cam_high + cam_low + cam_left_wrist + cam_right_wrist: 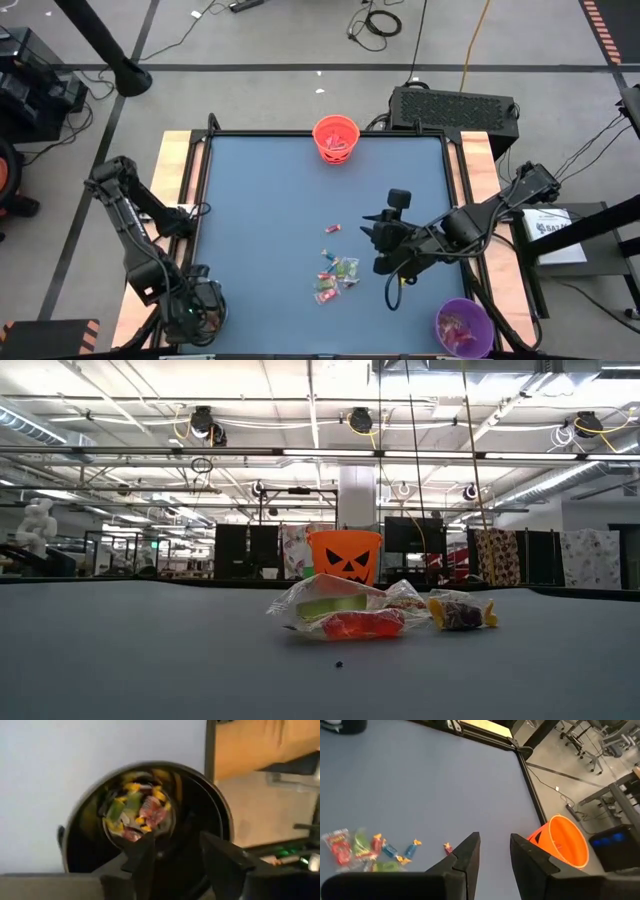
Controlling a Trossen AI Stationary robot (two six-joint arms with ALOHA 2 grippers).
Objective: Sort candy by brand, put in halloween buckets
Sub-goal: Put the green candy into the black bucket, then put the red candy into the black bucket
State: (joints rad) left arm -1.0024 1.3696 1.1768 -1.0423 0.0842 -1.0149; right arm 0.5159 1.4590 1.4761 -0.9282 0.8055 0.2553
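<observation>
- Left end effector sits at the 7 o'clock corner of the tabletop, right over the black bucket. Fingers apart, nothing between them.
- Inside that black bucket you can see a heap of wrapped candy: yellow, green and red. It's pretty blurry in the left wrist view, so I can't tell the brands.
- Right end effector hovers a bit toward 4 o'clock of the tabletop's middle. Fingers have a narrow gap and hold nothing.
- Loose candy pile lies on the tabletop around 6 o'clock of centre, just beside the right end effector. One red piece lies a little apart from it, toward 12.
- Orange bucket stands upright at the 12 o'clock edge, with a few sweets in it. The low view shows its jack-o'-lantern face.
- Purple bucket is down at the 5 o'clock corner with reddish sweets inside.
</observation>
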